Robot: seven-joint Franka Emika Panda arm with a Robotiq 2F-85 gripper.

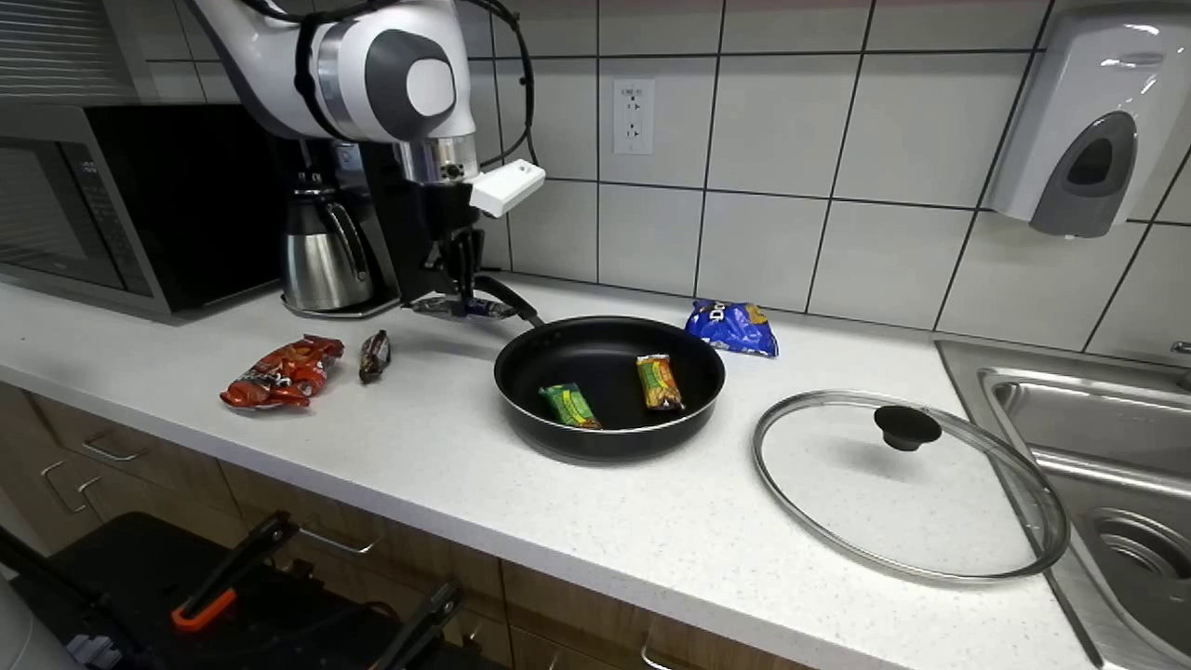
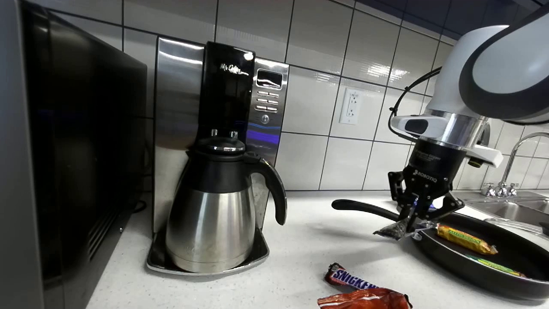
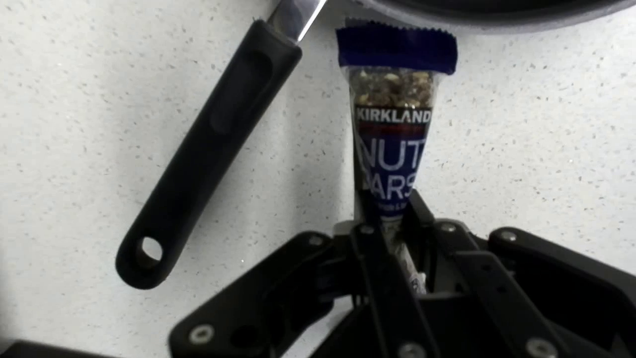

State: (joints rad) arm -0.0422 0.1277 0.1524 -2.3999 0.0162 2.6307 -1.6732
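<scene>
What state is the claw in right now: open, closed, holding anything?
Claw: closed, holding the wrapped Kirkland nut bar between its fingers.

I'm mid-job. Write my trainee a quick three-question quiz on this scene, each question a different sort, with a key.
1. Open: what do the fingers hold in the wrist view?
2. True or false: the glass lid lies apart from the frying pan.
3. Pick one: how many wrapped bars lie in the frying pan? A) one B) two C) three

Key: 1. A Kirkland nut bar. 2. True; a gap shows between them. 3. B.
</scene>
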